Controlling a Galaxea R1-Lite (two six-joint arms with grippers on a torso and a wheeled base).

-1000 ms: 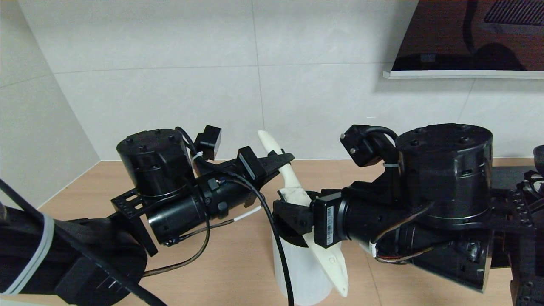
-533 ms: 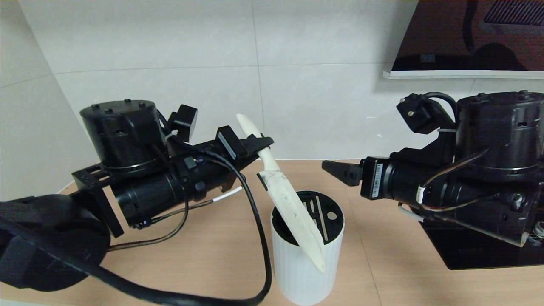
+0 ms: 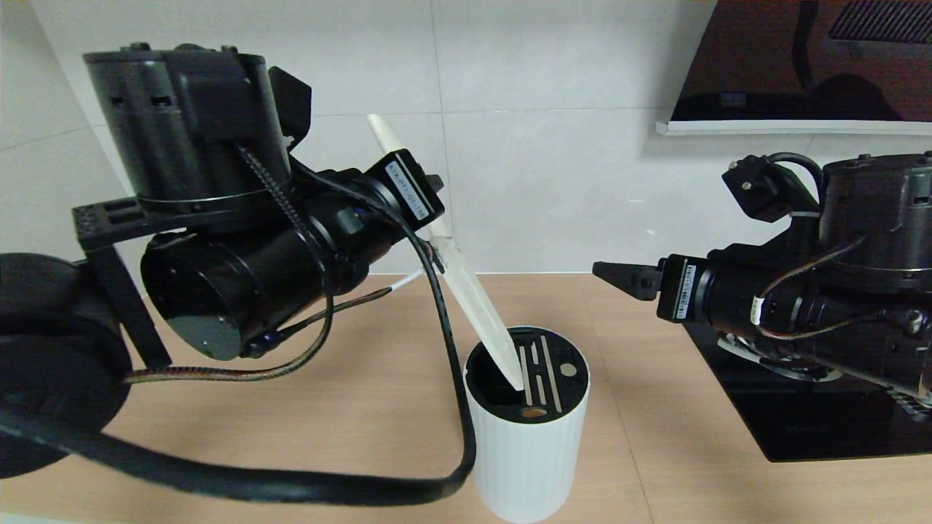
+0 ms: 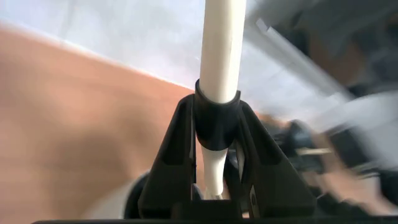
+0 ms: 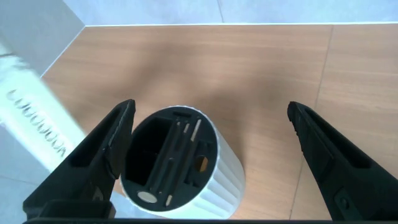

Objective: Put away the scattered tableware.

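A white knife (image 3: pixel 473 298) hangs tilted with its handle in my left gripper (image 3: pixel 429 211), which is shut on it. Its tip points down onto the black slotted top of the white cylindrical knife holder (image 3: pixel 528 444) on the wooden counter. In the left wrist view the fingers (image 4: pixel 180 155) clamp the round white handle (image 4: pixel 221 43). My right gripper (image 3: pixel 619 280) is open and holds nothing, to the right of the holder and above it. From the right wrist view, the holder (image 5: pixel 180 168) sits below the open right gripper (image 5: pixel 210 109), with the knife blade (image 5: pixel 37 121) blurred at the side.
A black cooktop (image 3: pixel 801 429) is set into the wooden counter (image 3: pixel 328 407) at the right. A dark range hood (image 3: pixel 801 65) hangs on the tiled wall above it. The left arm's cable (image 3: pixel 291 487) loops in front of the holder.
My right gripper has let go of the knife blade and pulled back to the right. My left gripper has lifted the knife and brought its tip over the holder's top.
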